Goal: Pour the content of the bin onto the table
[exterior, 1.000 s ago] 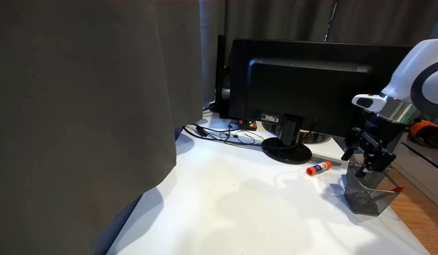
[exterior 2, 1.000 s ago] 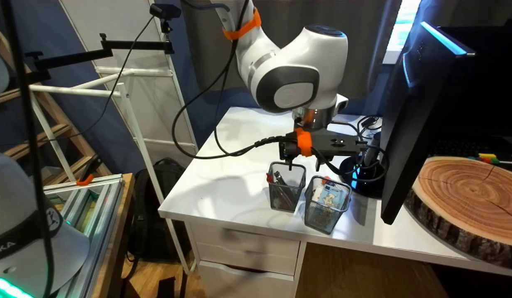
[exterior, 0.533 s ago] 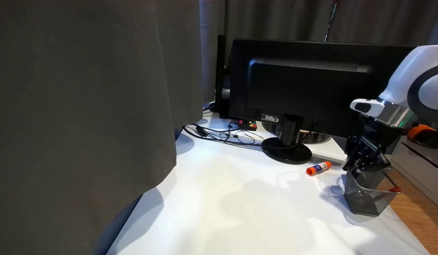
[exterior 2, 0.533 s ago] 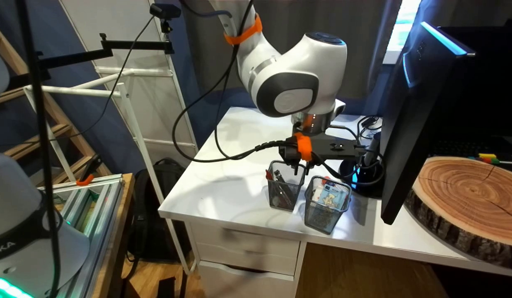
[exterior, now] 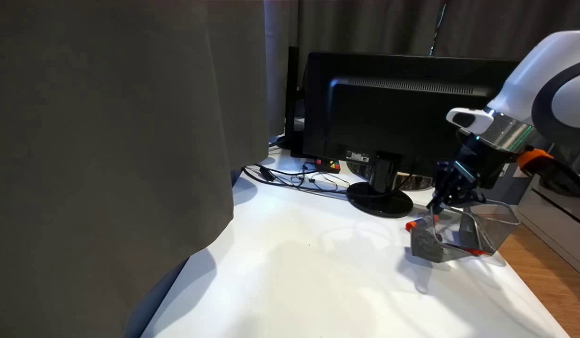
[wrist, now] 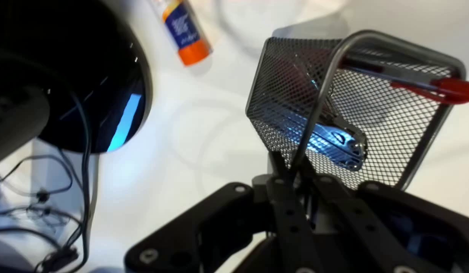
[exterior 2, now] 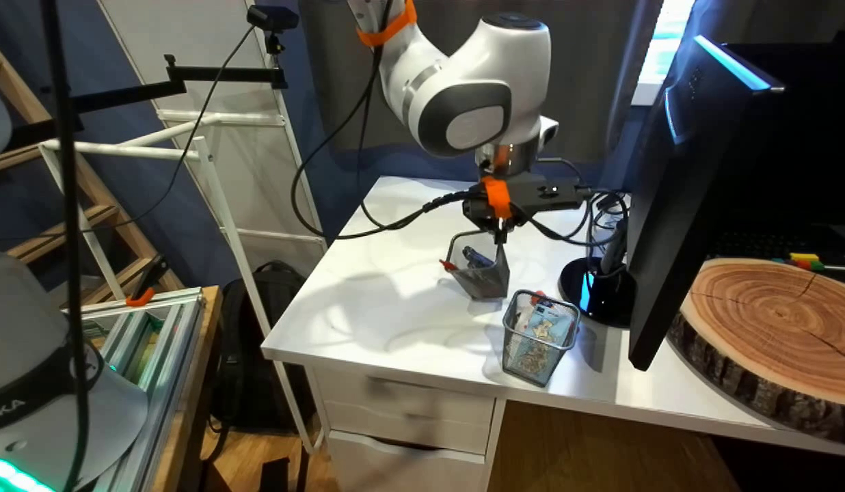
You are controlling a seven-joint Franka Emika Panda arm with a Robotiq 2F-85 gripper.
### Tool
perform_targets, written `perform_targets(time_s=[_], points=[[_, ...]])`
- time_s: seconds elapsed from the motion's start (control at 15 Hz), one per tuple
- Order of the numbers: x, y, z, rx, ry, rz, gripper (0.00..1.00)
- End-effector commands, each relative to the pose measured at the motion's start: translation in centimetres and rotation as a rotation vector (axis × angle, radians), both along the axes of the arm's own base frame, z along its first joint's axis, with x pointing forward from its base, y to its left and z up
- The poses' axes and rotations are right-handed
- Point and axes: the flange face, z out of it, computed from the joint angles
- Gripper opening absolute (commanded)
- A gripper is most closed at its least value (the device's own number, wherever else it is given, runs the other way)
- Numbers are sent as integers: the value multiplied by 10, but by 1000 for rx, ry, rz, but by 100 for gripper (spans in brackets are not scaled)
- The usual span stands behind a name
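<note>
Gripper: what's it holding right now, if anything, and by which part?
The bin. In the wrist view, the gripper is closed on its rim, seemingly near a corner.

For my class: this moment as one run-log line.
Fingers: shut on bin rim; bin: tilted, red pen and shiny tool inside; pour onto table: not yet done

In the wrist view, bin partly behind tool, glue stick partly beyond the top edge.
</note>
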Motion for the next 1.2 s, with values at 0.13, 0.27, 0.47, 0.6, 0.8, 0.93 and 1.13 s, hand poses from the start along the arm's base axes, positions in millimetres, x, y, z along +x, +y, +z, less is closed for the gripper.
perform_targets(time_s=[0.13,0.27,0.47,0.6,0.8,0.93,1.13], points=[[6,55,37,10,-117,49,9],[2,56,30,9,-100,48,9],[5,41,18,4,-80,27,9],[14,48,22,-51,-108,26,2],[37,100,46,-210,-234,112,2],[46,143,56,-287,-315,169,2],[53,211,52,-416,-396,265,2]])
